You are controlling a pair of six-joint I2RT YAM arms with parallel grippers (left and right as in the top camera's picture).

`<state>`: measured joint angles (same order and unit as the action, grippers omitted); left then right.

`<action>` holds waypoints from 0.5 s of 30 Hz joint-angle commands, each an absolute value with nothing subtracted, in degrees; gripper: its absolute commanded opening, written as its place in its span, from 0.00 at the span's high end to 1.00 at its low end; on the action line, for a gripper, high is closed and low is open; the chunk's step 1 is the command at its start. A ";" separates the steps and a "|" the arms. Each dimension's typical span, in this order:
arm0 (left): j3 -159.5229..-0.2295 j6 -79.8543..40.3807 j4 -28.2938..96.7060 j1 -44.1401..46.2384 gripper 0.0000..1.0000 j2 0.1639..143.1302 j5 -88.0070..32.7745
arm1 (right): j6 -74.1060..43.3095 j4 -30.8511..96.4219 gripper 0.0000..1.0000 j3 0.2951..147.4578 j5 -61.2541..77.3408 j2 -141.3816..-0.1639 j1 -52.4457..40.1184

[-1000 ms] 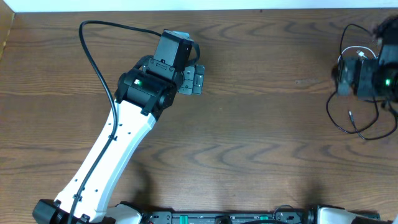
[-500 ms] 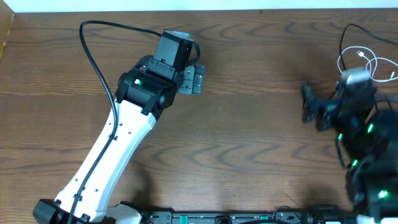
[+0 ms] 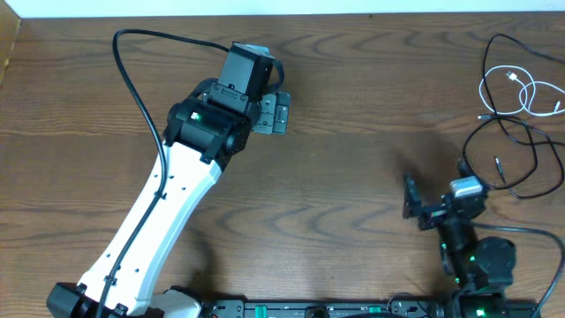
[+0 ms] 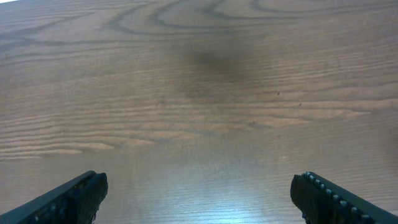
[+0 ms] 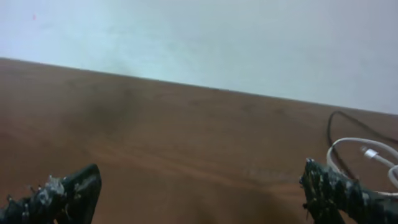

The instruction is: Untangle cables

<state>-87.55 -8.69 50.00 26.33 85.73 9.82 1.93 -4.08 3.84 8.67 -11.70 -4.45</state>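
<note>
The white cable (image 3: 523, 91) lies looped at the far right of the table. The longer black cable (image 3: 516, 150) loops around and below it, and the two overlap. Both show at the right edge of the right wrist view, the white cable (image 5: 356, 148) and the black cable (image 5: 331, 122). My right gripper (image 3: 438, 184) is open and empty near the front right, apart from the cables, with its fingers wide apart (image 5: 199, 193). My left gripper (image 3: 274, 113) is open and empty over bare wood at the upper middle (image 4: 199, 196).
The wooden table (image 3: 353, 150) runs to a white wall at the back. The left arm's thick black wire (image 3: 132, 79) arcs over the left of the table. A black rail (image 3: 309, 309) lies along the front edge.
My right arm has drawn back from over the cables at the far right toward the front edge, leaving both cables uncovered on the table. The left arm has not moved.
</note>
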 commanded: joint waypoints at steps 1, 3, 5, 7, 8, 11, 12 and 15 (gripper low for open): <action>-87.66 -7.73 50.13 26.04 0.00 85.89 10.76 | 1.10 -4.49 0.01 1.50 6.33 -9.34 -6.04; -87.66 -7.73 50.13 26.04 0.01 85.89 10.76 | 1.13 -4.49 0.01 0.56 5.93 -8.71 -6.39; -87.66 -7.73 50.13 26.04 0.01 85.89 10.76 | 1.13 -2.66 0.01 0.32 5.91 -8.21 -6.48; -87.66 -7.73 50.13 26.04 0.01 85.89 10.76 | 1.15 -0.91 0.01 0.32 5.91 -8.05 -6.48; -87.66 -7.73 50.13 26.04 0.01 85.89 10.76 | 1.15 0.08 0.01 0.32 5.91 -7.99 -6.48; -87.66 -7.73 50.13 26.04 0.01 85.89 10.76 | 0.84 4.03 0.01 0.32 5.91 -6.66 -6.48; -87.66 -7.73 50.13 26.04 0.01 85.89 10.76 | 0.86 4.01 0.01 0.32 5.93 -6.22 -6.48; -87.66 -7.73 50.13 26.04 0.01 85.89 10.79 | -0.78 3.99 0.01 0.32 6.15 -2.92 -6.50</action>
